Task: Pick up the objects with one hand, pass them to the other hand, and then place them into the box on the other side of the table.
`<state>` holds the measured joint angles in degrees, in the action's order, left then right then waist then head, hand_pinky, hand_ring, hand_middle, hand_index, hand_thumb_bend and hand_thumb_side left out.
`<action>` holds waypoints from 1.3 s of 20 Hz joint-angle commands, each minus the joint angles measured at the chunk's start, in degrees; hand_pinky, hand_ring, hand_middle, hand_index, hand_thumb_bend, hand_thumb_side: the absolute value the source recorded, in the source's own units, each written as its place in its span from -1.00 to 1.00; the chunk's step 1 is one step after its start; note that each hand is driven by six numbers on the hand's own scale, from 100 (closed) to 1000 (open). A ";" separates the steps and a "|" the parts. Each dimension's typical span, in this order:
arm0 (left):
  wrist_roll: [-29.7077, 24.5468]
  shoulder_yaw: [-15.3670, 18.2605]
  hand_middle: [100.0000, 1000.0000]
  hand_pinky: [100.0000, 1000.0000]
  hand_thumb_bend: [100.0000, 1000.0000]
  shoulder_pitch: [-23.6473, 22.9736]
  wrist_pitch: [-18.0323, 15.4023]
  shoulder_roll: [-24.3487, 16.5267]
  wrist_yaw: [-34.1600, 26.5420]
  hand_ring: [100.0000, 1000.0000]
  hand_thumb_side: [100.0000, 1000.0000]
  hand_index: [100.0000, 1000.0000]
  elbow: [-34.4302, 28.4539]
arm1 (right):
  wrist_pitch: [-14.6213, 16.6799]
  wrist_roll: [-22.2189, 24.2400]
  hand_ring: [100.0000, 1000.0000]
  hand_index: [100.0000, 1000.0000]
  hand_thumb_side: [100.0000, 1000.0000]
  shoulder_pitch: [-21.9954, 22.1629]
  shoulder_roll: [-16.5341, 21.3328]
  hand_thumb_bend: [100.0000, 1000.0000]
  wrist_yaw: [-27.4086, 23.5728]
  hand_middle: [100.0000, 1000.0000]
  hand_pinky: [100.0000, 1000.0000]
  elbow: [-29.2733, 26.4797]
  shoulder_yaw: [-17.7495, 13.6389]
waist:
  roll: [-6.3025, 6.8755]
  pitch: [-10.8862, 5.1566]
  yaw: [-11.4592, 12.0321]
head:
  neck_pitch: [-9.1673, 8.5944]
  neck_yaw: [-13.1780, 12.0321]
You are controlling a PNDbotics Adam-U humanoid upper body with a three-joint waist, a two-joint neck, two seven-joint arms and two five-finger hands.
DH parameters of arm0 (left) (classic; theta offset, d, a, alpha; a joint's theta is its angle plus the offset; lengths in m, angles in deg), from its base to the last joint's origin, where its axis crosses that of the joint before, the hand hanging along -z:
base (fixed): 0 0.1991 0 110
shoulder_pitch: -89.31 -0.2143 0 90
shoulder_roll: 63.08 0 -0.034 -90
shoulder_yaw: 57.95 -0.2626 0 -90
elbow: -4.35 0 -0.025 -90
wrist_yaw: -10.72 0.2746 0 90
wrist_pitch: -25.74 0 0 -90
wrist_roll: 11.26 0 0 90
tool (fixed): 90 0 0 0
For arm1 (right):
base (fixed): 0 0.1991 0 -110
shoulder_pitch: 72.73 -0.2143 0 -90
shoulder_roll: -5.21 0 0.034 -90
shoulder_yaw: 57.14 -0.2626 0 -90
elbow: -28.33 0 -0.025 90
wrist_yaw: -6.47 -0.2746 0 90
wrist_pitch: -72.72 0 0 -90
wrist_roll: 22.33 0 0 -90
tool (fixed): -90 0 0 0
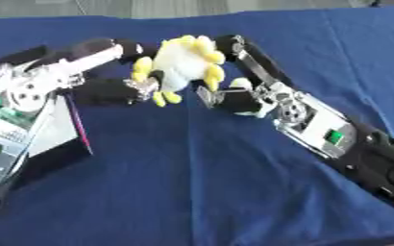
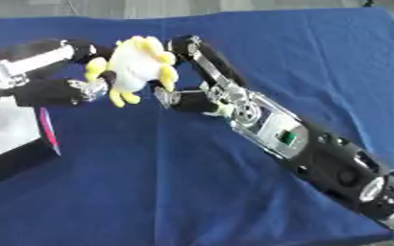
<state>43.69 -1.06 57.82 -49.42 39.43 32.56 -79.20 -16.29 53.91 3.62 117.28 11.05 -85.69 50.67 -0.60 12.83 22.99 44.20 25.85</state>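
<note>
A white and yellow plush toy (image 1: 179, 62) hangs above the blue tablecloth (image 1: 192, 182), held between both hands. My left hand (image 1: 99, 91) reaches in from the left, one finger curled over the toy's upper left and the thumb against its lower left side. My right hand (image 1: 242, 98) comes from the right, its long fingers (image 1: 249, 57) along the toy's upper right and its thumb under a yellow foot. Both hands touch the toy at once. The toy's back is hidden.
A box (image 2: 11, 132) with a white inside, black wall and a magenta edge sits at the table's left side, partly under my left arm. The right forearm (image 1: 343, 144) crosses the right half of the table. The tablecloth's far edge runs along the top.
</note>
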 commanded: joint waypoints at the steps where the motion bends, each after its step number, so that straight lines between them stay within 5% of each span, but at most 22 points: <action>1: -0.46 -0.34 0.57 1.00 -1.00 1.51 -1.04 0.36 0.71 0.78 0.33 0.72 -0.02 | 0.78 -0.06 -0.09 0.02 -1.00 -0.93 0.55 -1.00 0.25 -0.20 0.16 -0.57 -0.14 | 0.17 0.06 -0.13 | -0.09 -0.18; 13: 0.10 -0.59 0.38 1.00 -1.00 2.63 -3.93 1.12 1.76 0.68 0.11 0.55 1.83 | 4.60 0.16 -0.11 0.02 -1.00 -1.15 0.74 -1.00 -0.80 -0.19 0.15 -0.57 0.07 | 0.42 -0.06 -0.46 | -0.09 -0.33; 19: 1.46 -0.40 0.10 1.00 -1.00 2.87 -4.31 2.22 2.02 0.51 0.00 0.50 3.43 | 5.42 0.51 -0.10 0.02 -1.00 -1.26 0.70 -1.00 -1.31 -0.19 0.14 -0.57 0.27 | 0.44 -0.08 -0.56 | -0.13 -0.35; 26: 3.72 0.11 -0.05 1.00 -1.00 2.86 -5.28 3.95 1.39 0.37 0.06 0.40 5.89 | 5.57 1.17 -0.11 0.02 -1.00 -1.44 0.53 -1.00 -1.66 -0.19 0.14 -0.57 0.38 | 0.42 0.01 -0.83 | -0.17 -0.44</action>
<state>46.88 -1.32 59.30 -54.41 42.38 34.44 -72.81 -10.94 54.83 3.12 117.28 9.66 -85.58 51.01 -0.60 12.87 22.26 44.21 25.42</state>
